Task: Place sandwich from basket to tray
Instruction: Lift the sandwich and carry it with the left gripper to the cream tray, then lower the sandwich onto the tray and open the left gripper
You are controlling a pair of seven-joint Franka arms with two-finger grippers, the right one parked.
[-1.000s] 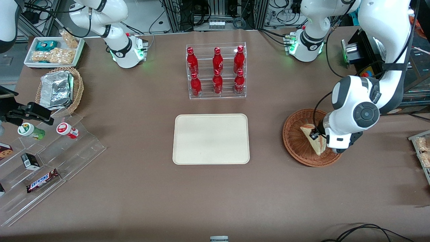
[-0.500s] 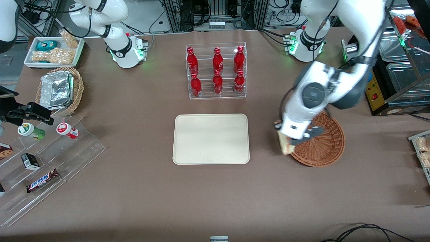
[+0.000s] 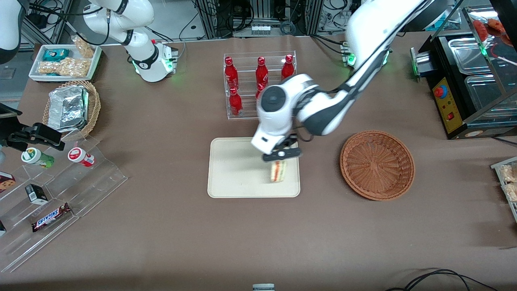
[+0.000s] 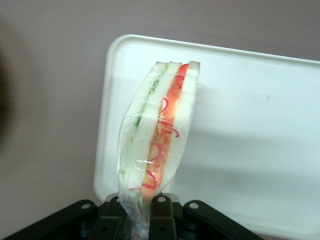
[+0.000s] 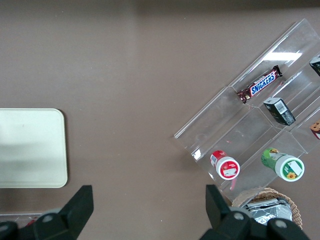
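My left gripper (image 3: 279, 158) is shut on the sandwich (image 3: 278, 171) and holds it above the cream-white tray (image 3: 234, 169), over the tray's end nearest the basket. In the left wrist view the wrapped sandwich (image 4: 157, 130) shows its red and green filling layers, pinched between the black fingers (image 4: 159, 216), with the tray (image 4: 250, 130) beneath it. The reddish-brown wicker basket (image 3: 377, 164) stands on the table beside the tray, toward the working arm's end, with nothing in it.
A clear rack of red bottles (image 3: 260, 85) stands farther from the front camera than the tray, partly covered by my arm. A tan basket with a foil packet (image 3: 69, 107) and a clear stepped display with snacks (image 3: 52, 182) lie toward the parked arm's end.
My gripper lifted the sandwich out of the basket and carried it sideways to above the tray. The basket now holds nothing.
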